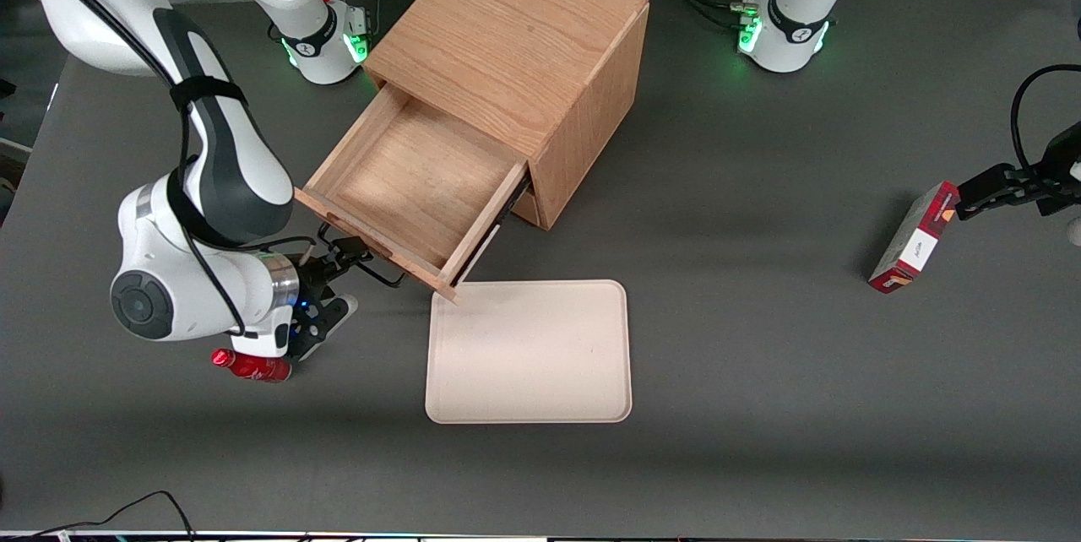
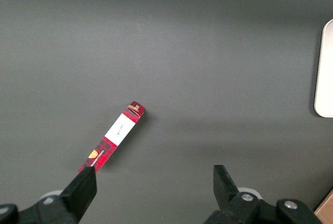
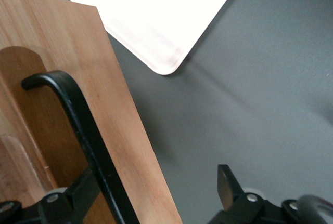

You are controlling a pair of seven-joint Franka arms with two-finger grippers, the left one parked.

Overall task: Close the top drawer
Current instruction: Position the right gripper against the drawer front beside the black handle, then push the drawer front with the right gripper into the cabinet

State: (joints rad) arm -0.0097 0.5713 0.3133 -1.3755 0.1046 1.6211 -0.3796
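A: The top drawer (image 1: 414,192) is pictured pulled well out of the wooden cabinet (image 1: 515,61), which is set near the counter (image 1: 760,339) edge where the arm bases are mounted. Its inside is seen bare.

B: The end effector (image 1: 342,259) is shown released at the drawer front, its fingers (image 3: 83,193) spread around the black wire handle (image 3: 83,130), nothing gripped.

A: A straight push along the runners is judged best, so that jamming is avoided.

B: The beige tray (image 1: 528,352), lying just beside the drawer's corner, should be left undisturbed; a red bottle (image 1: 249,365) is noted under the wrist.
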